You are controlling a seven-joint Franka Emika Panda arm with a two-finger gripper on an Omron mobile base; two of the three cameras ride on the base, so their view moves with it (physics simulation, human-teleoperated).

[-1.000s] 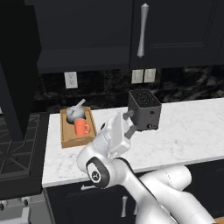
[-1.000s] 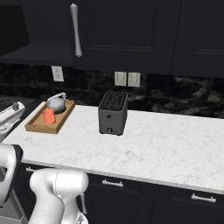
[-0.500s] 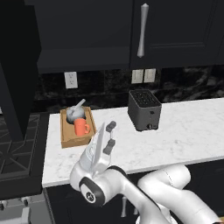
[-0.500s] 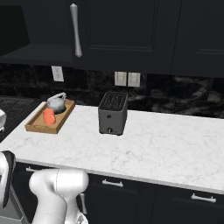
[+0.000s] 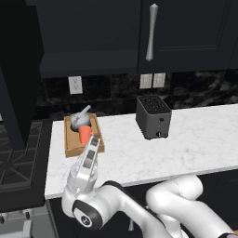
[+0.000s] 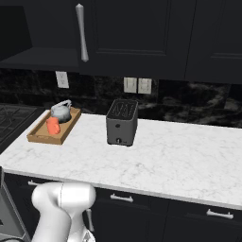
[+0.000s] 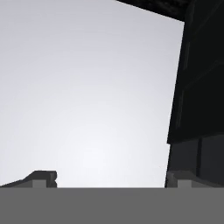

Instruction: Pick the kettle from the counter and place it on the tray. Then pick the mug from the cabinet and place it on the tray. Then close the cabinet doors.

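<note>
Holding my gripper (image 7: 109,177) spread wide and empty, I see the kettle (image 5: 80,120) and mug (image 5: 85,134) both sitting on the tray (image 5: 70,148) at the worktop's (image 6: 189,156) left end. Only the cabinet doors (image 5: 186,32) remain, I judge. Swinging upward, my arm could clip the tray and spill it.

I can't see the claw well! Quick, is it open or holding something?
Gripper: open, jaws wide apart, holding nothing.
</note>
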